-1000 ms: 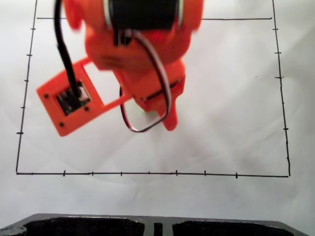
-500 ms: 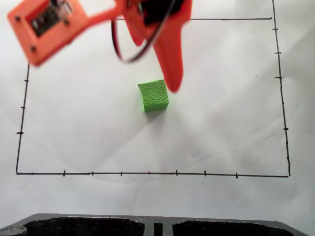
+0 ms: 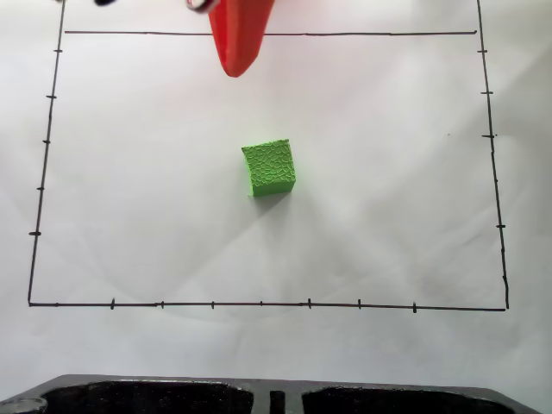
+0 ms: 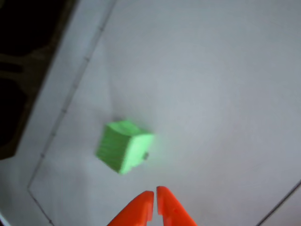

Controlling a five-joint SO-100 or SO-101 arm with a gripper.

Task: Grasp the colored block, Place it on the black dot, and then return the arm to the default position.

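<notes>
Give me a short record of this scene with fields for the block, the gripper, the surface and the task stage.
block: green cube resting on white paper, apart from the gripper
gripper: orange fingertips nearly together, holding nothing
black dot: visible in the wrist view, at the cube's edge
surface: paper with a drawn black border
stage: block released, arm near the top edge of the fixed view

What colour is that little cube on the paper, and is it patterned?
The cube is bright green with a fine crackled texture, clearest in the fixed view.

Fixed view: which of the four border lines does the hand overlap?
The top line: the hand hangs across it, left of centre. The left line, right line and bottom line lie apart from it.
</notes>
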